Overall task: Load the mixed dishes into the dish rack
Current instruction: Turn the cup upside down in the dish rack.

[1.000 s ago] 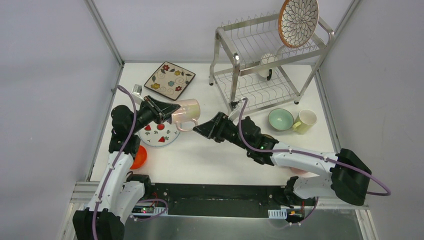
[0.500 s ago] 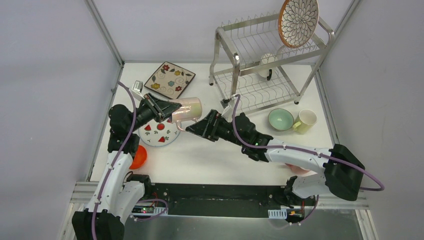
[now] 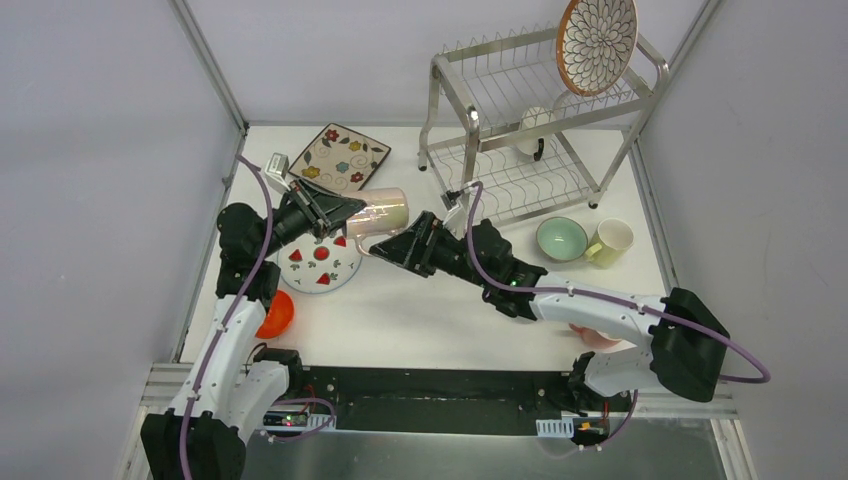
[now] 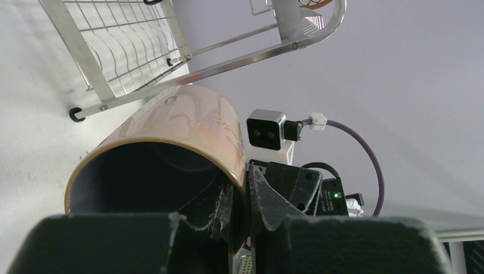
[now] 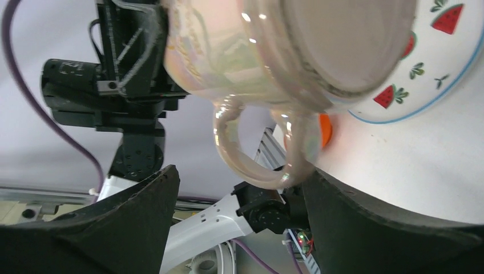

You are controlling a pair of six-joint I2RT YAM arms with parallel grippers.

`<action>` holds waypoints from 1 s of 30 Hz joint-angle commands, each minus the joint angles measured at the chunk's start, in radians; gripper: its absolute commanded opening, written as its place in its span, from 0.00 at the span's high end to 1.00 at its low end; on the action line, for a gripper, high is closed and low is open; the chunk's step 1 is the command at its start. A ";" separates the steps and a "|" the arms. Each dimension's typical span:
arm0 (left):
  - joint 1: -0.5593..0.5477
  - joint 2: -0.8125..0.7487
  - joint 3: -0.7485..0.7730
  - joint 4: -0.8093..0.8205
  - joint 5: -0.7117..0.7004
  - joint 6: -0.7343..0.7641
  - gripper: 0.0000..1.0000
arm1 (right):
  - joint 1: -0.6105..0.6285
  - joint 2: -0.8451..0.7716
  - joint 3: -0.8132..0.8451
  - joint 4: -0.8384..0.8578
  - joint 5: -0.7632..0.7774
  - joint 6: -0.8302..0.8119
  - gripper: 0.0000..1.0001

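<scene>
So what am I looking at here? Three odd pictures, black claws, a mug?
Two robot arms work at a white table. One picture looks down from above; the other two come from a camera on each wrist. The left gripper pinches a pink cup by its rim, tipped on its side. The right gripper, open, sits around its handle. On the table are a square floral plate, a fruit-patterned plate, an orange bowl, a mint bowl and a pale cup. The dish rack already holds a petal plate.
</scene>
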 commanded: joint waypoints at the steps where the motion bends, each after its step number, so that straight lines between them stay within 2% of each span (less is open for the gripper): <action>1: -0.012 0.001 0.061 0.217 0.005 -0.086 1.00 | -0.006 0.015 0.071 0.082 -0.042 -0.010 0.20; 13: -0.016 0.051 -0.010 0.426 0.014 -0.217 1.00 | -0.037 0.088 0.084 0.219 -0.108 0.057 0.27; 23: -0.017 0.040 -0.051 0.417 0.045 -0.228 1.00 | -0.050 0.104 0.075 0.277 -0.120 0.101 0.29; 30: -0.028 0.029 -0.057 0.396 0.040 -0.229 1.00 | -0.056 0.143 0.128 0.281 -0.160 0.137 0.29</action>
